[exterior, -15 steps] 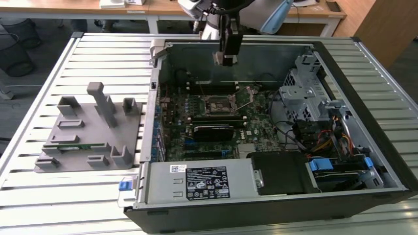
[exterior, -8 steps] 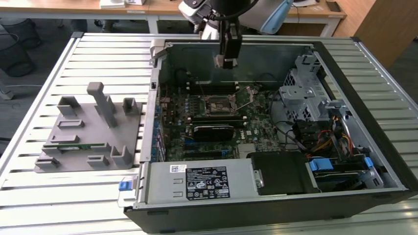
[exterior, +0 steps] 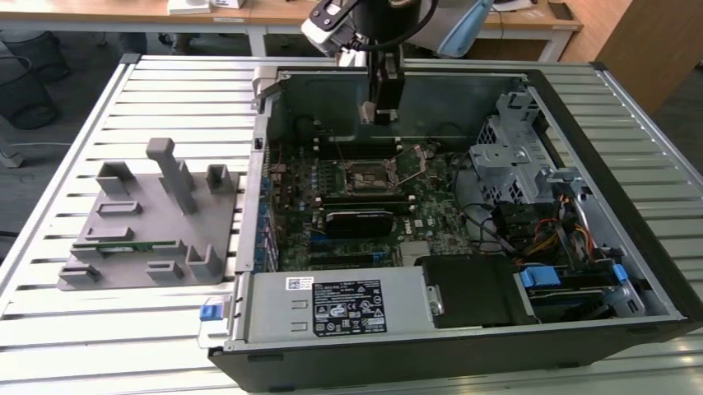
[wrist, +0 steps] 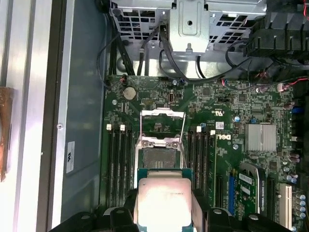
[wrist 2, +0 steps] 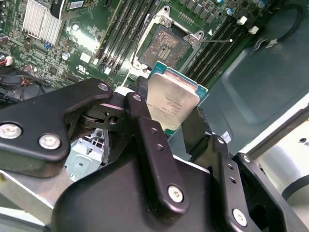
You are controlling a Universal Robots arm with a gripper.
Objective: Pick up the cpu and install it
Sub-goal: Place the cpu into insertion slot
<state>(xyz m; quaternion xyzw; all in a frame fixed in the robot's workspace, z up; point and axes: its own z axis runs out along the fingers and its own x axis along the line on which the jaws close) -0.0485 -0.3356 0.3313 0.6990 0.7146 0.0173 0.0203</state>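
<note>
the black two-fingered hand (wrist 2: 170, 116) is closed on the small flat square cpu with a silvery metal top and green rim (wrist 2: 173, 96), which is pinched by two opposite edges. the chip is held in the air, apart from the open metal-framed socket (wrist 2: 164, 44) on the green motherboard (wrist: 217, 101) inside the opened black computer case (exterior: 439, 366).
</note>
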